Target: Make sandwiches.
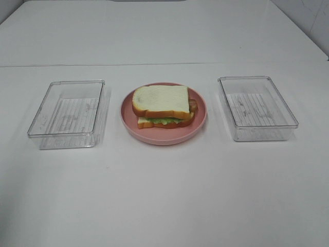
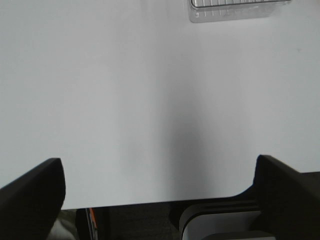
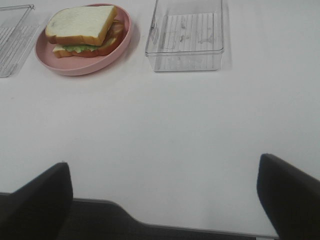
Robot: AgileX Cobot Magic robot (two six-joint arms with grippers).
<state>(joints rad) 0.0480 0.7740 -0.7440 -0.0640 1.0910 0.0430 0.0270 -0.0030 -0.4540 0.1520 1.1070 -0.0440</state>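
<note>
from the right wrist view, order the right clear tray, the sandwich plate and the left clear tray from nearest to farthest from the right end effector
From the right end effector:
1. Right clear tray, just ahead of it.
2. Pink plate with the sandwich, toward the table's middle.
3. Left clear tray, beyond the plate, partly out of frame.
</note>
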